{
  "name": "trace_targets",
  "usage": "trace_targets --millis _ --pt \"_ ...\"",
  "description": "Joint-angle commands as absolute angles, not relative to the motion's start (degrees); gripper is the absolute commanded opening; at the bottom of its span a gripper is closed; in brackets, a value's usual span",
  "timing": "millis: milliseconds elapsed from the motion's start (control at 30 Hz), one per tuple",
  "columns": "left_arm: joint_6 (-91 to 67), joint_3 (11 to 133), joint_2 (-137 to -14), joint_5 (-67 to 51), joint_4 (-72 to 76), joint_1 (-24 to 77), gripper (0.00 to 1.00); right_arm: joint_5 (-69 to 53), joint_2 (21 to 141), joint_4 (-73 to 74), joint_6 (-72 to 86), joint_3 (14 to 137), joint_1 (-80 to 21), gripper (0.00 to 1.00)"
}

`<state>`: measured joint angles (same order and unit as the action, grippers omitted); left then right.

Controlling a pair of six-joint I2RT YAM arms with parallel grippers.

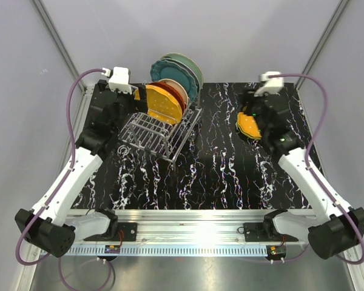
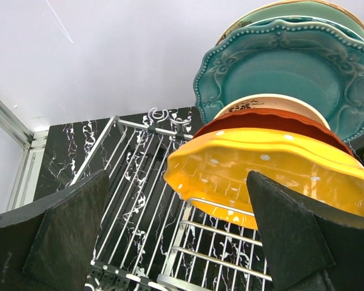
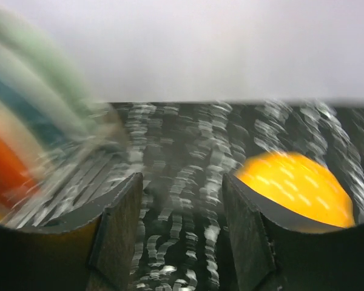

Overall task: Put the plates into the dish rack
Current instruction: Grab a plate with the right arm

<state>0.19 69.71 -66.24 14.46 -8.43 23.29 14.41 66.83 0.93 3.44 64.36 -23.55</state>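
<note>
Plates [image 1: 170,97] stand in dish rack [image 1: 150,132]; left claw [image 2: 177,177] and right claw [image 3: 182,179] gape empty.

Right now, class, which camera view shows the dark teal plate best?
The left wrist view: the dark teal plate fills the upper right, scalloped embossed rim sharp. The top external view shows it small, behind other plates in the dish rack. The right wrist view gives only a blurred streak.

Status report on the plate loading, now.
Left gripper open, facing the dish rack. Right gripper open, nothing between jaws. Six plates racked; dotted orange plate beside right gripper, unloaded. Left gripper crowds the rack.
</note>
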Motion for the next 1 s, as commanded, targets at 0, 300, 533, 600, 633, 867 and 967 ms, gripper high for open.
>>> trace_targets --millis 0,300,533,600,633,867,967 --pt "0.2 71.0 -64.2 15.7 -6.1 23.2 0.99 15.5 64.2 4.5 21.2 61.0 -10.8 0.61" --pt "-1.7 64.5 -54.3 16.5 -9.2 23.0 0.99 10.5 74.6 5.4 30.1 56.9 7.5 0.64" --pt "0.9 56.8 -48.0 19.9 -4.1 23.1 0.99 5.8 86.4 5.2 31.3 59.6 13.4 0.65" --pt "0.7 56.6 -48.5 20.7 -4.6 23.0 0.99 4.5 90.3 4.6 30.9 61.2 13.8 0.64" --pt "0.5 57.6 -48.8 20.7 -5.4 23.0 0.99 3.3 91.6 4.1 30.4 61.7 13.8 0.64" --pt "1.5 57.0 -48.3 23.2 -5.1 23.0 0.99 2.5 102.4 4.5 30.6 66.7 13.9 0.62" --pt "1.7 57.1 -48.3 23.6 -5.3 23.1 0.99 3.3 104.8 4.6 30.6 67.4 13.9 0.62"
